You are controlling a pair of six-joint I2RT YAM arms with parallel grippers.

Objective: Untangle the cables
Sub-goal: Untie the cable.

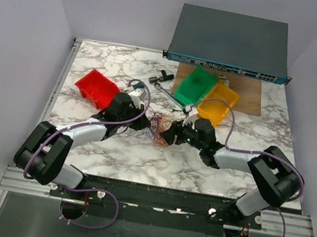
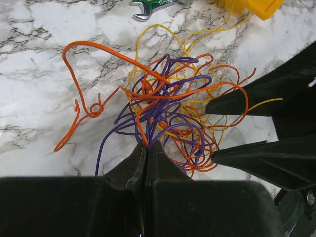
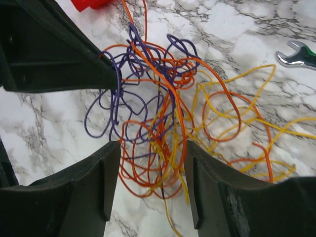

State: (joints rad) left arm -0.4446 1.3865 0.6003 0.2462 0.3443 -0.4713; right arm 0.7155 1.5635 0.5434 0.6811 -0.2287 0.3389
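Observation:
The cables [image 1: 158, 129] lie as one tangle of thin orange, yellow and purple wires on the marble table, between my two grippers. My left gripper [image 1: 147, 124] is at the tangle's left side. In the left wrist view its tips [image 2: 148, 143] are shut on purple and orange strands of the cables [image 2: 168, 98]. My right gripper [image 1: 171, 134] is at the tangle's right side. It stands open [image 3: 152, 148], its fingers straddling orange and yellow loops of the cables [image 3: 163, 113] without pinching them. Yellow strands trail off to the right.
A red bin [image 1: 96, 88] sits back left; a green bin [image 1: 195, 85] and a yellow bin [image 1: 217, 103] sit back right on a wooden board [image 1: 248, 97]. A wrench [image 1: 172, 95] lies behind the tangle. A grey network switch [image 1: 230, 42] stands at the back.

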